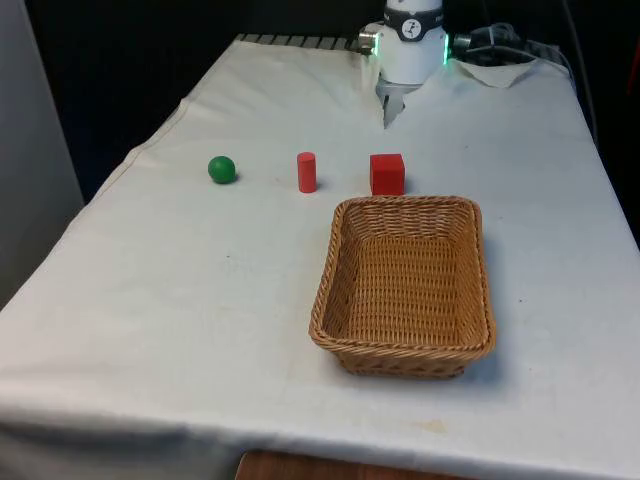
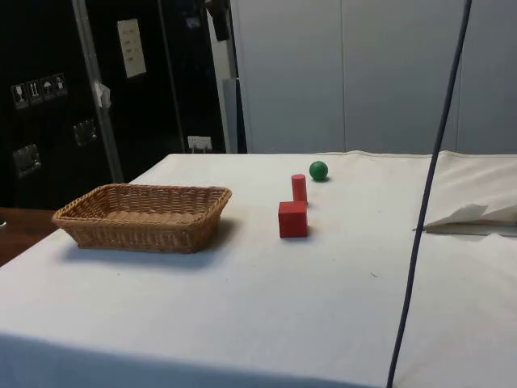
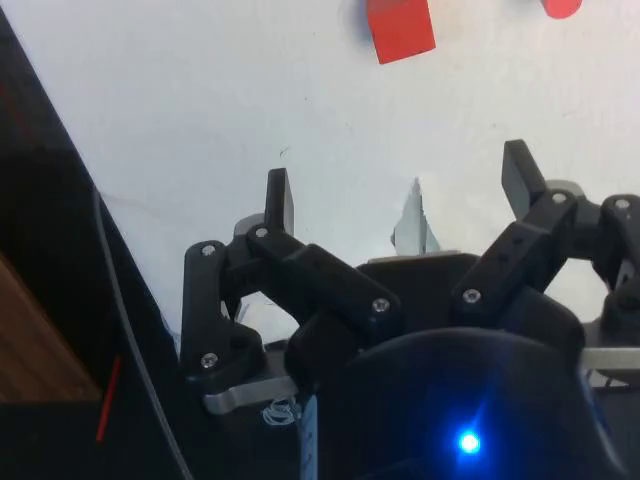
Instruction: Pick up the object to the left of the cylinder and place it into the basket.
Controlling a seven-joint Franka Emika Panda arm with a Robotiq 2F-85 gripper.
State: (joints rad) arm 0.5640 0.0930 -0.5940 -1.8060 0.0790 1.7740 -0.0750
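Note:
A green ball [image 1: 222, 169] [image 2: 318, 170] lies on the white cloth at the front view's left of a short red cylinder [image 1: 306, 172] [image 2: 299, 187]. A red cube [image 1: 387, 173] [image 2: 292, 219] [image 3: 400, 27] stands on the cylinder's other side. A woven wicker basket [image 1: 345, 225] [image 2: 89, 226], nothing in it, sits just in front of the cube. My gripper [image 3: 398, 186] hangs open at the table's far end, well behind the cube, with bare cloth between its fingers [image 3: 278, 197]. The edge of the cylinder [image 3: 560, 7] peeks in beside the cube in the wrist view.
A crumpled fold of white cloth [image 1: 498, 70] [image 2: 472, 217] lies at the far end near the robot's base. A dark cable [image 2: 428, 194] hangs across the side view. Open cloth stretches at the front view's left and in front of the basket.

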